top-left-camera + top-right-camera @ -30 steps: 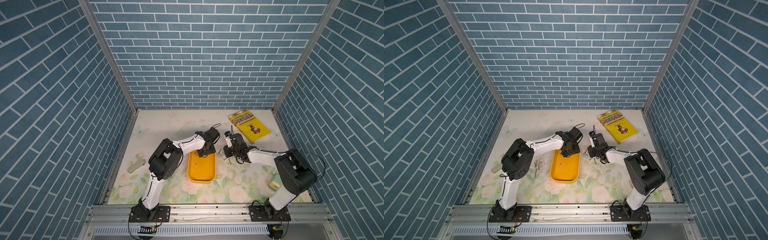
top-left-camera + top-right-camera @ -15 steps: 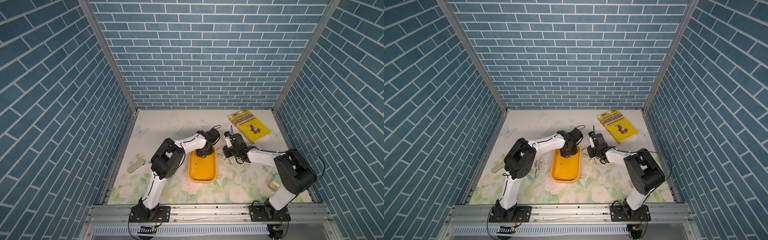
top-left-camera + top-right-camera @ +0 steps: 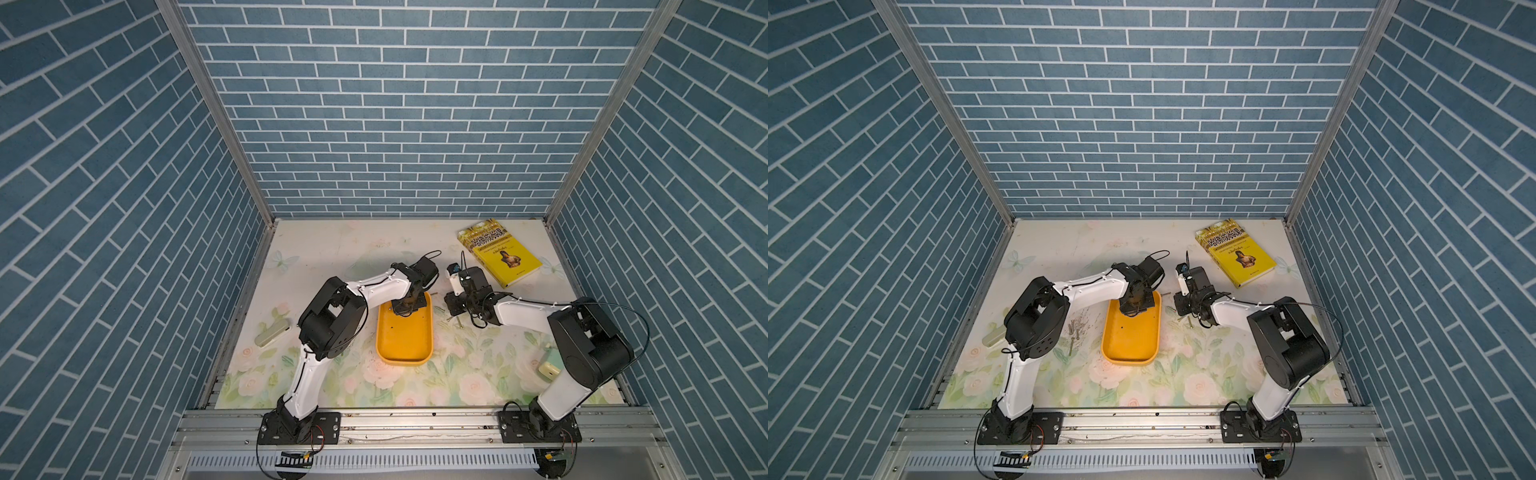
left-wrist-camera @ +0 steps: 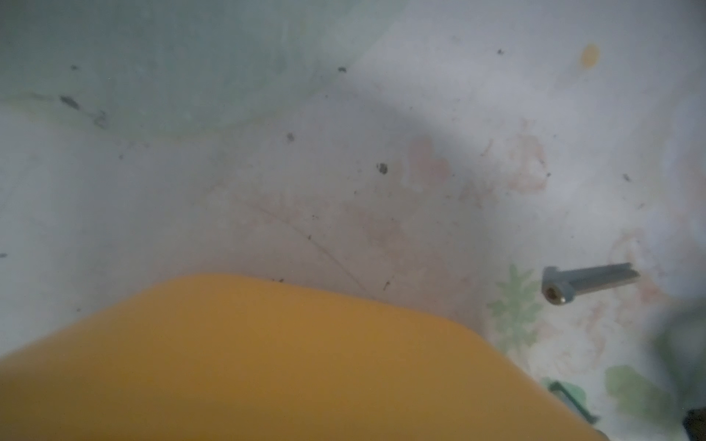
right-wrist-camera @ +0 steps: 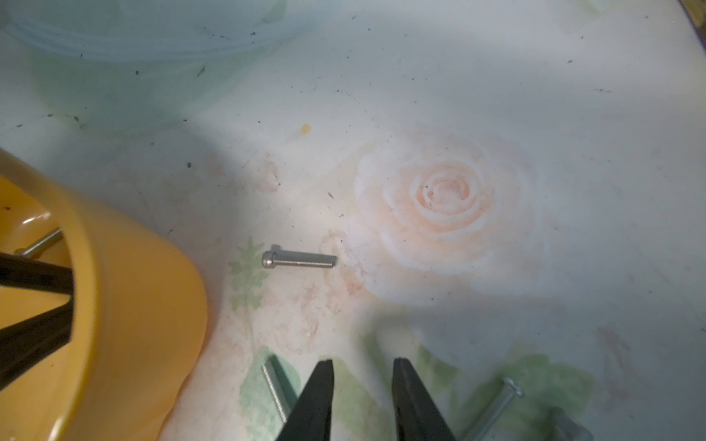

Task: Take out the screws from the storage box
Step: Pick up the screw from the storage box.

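screws (image 5: 298, 260) of this kind are small, stiff metal pins with a cap head. they look light, hard and slick, and apt to roll or squirt out of a pinch. i would take one across the middle of its shank, jaws square to its length and low to the surface. several lie out on the bench (image 3: 374, 249): one just off the far right corner of the storage box (image 3: 405, 357), others close around the right gripper (image 5: 363, 361), and a loose cluster (image 3: 1077, 328) off the box's left long side. the box sits near the middle of the bench, nearer the front edge, and looks light enough to skid if its rim is nudged.

the left gripper (image 3: 405, 311) reaches down into the far end of the box, jaws pressed together. one screw (image 5: 38, 242) shows inside the box beside its black fingers (image 5: 34, 275), but i cannot tell whether it is pinched. the right gripper hangs low over the bench just right of the box, jaws spread with nothing between them.

the left arm's own wrist covers its fingertips in both top views. the left wrist view is blurred and shows only the box's outer wall and two screws on the bench. dark specks on the box floor are too small to call screws or dirt.
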You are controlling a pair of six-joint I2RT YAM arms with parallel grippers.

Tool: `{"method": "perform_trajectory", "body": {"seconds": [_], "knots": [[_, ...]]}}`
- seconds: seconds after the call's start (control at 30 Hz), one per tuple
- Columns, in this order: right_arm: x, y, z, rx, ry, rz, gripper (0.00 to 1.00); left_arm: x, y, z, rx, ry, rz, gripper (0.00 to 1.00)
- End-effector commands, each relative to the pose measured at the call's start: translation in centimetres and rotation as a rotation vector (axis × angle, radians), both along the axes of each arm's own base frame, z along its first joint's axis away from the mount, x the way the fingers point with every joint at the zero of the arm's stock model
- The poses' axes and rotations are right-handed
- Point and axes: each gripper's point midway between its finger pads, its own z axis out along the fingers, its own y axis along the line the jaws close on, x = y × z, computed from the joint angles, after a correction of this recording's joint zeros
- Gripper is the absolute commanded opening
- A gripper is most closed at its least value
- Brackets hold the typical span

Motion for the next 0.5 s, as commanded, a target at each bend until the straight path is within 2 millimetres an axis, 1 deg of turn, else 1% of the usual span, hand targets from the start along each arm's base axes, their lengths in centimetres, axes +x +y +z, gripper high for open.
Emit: {"method": "perform_trajectory", "body": {"seconds": [0.0, 0.07, 0.13, 0.17, 0.23, 0.33, 0.47], "knots": [[0.5, 0.4, 0.2, 0.014, -0.009, 0.011, 0.32, -4.4, 2.8, -6.6, 0.109, 0.206, -0.049, 0.03], [0.5, 0.4, 0.2, 0.014, -0.006, 0.012, 0.32, -3.5, 2.1, -5.6, 0.077, 0.164, -0.075, 0.21], [0.5, 0.4, 0.2, 0.015, -0.006, 0.012, 0.32, -2.4, 1.4, -4.3, 0.046, 0.114, -0.106, 0.43], [0.5, 0.4, 0.2, 0.015, -0.008, 0.013, 0.32, -2.0, 1.1, -3.8, 0.037, 0.095, -0.12, 0.5], [0.4, 0.5, 0.2, 0.016, -0.006, 0.017, 0.32, -1.2, 0.7, -2.4, 0.032, 0.06, -0.143, 0.52], [0.5, 0.5, 0.2, 0.017, -0.006, 0.017, 0.33, -0.3, 0.9, -0.8, 0.06, 0.021, -0.165, 0.52], [0.5, 0.5, 0.0, 0.014, -0.001, 0.017, 0.34, -0.4, 1.7, 0.7, 0.088, 0.002, -0.201, 0.52]]}}
